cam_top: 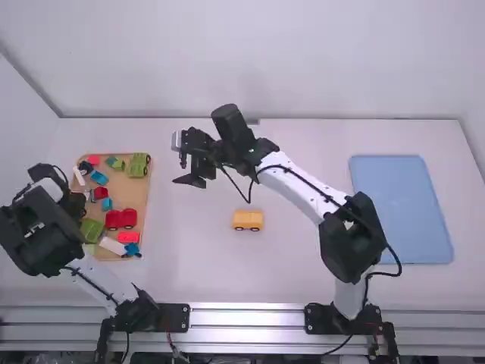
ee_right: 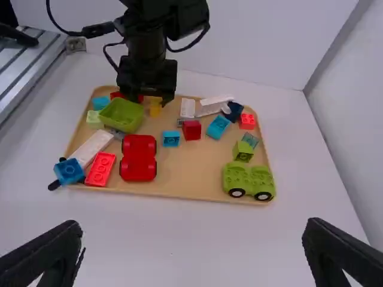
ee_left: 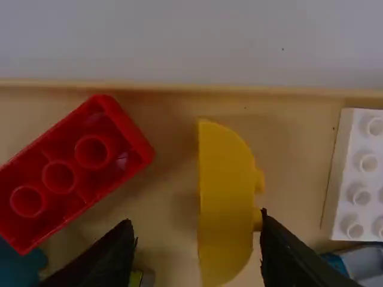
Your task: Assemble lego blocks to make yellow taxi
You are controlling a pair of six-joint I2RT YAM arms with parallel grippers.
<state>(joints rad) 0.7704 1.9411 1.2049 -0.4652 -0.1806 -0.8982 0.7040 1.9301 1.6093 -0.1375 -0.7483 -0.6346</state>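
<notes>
Two spread black fingers of your left gripper [ee_left: 197, 224] are poised around the curved yellow plastic block [ee_left: 226, 203], whose long axis is running across their closing line. The tan tray's rim [ee_left: 269, 91] is bordering one end; red [ee_left: 60, 173] and white studded plastic blocks [ee_left: 346, 185] are flanking it, leaving you modest room.

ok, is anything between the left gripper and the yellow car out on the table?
Yes, the red double block, then the tray's rim, both low. The right gripper hangs farther up the table.
</notes>
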